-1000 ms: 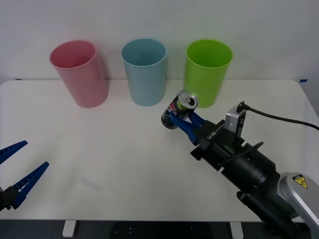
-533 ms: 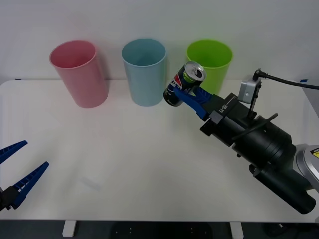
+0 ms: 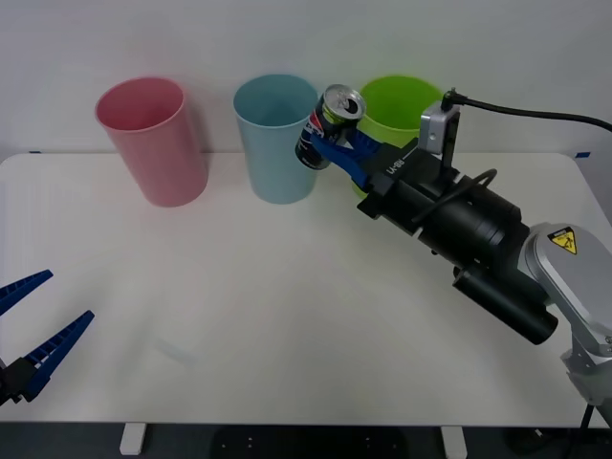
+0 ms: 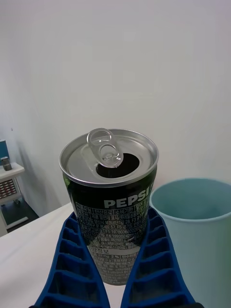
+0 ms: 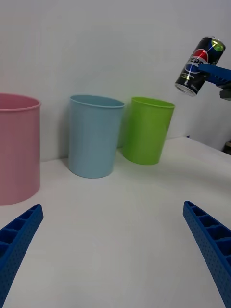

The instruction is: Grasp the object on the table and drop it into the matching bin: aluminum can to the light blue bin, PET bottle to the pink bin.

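My right gripper clamps the small silver aluminium can with the dark label low on its wall, aloft by the tall light blue plastic bin at the table's far edge. Opened, likely light, thin-walled and slick: gentle squeeze. Left gripper waits spread at the near-left corner.

Blue ribbed pincer fingers on a black cylindrical forearm with grey, yellow-labelled elbow housing.

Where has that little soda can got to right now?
In the front view the aluminum can is up in the air, clamped in the right gripper, beside the light blue bin's rim and in front of the lime green bin.
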Available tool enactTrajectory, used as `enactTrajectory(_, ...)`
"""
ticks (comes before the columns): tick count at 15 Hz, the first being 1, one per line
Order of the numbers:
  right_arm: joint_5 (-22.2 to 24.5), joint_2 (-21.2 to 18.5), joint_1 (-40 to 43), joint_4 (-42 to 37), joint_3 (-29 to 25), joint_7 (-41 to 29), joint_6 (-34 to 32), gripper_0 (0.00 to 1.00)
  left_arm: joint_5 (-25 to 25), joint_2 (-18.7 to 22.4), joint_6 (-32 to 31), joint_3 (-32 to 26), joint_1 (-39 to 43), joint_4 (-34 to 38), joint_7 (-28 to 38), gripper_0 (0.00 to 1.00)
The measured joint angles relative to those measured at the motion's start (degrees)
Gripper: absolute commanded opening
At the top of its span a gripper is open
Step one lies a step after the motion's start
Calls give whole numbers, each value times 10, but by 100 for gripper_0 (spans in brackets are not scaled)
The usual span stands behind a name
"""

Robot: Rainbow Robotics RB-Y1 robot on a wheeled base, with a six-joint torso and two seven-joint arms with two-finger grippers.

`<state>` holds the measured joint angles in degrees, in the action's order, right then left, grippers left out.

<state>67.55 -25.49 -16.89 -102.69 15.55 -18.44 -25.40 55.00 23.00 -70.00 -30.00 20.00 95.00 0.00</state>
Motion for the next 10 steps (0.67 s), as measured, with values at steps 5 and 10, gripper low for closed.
enactTrajectory(5, 63, 65, -110, 140, 0, -7, -2, 0, 0, 0, 0, 0, 0, 0, 0, 100)
enactTrajectory(10, 104, 116, -214, 276, -19, -4, -2, 0, 0, 0, 0, 0, 0, 0, 0, 100)
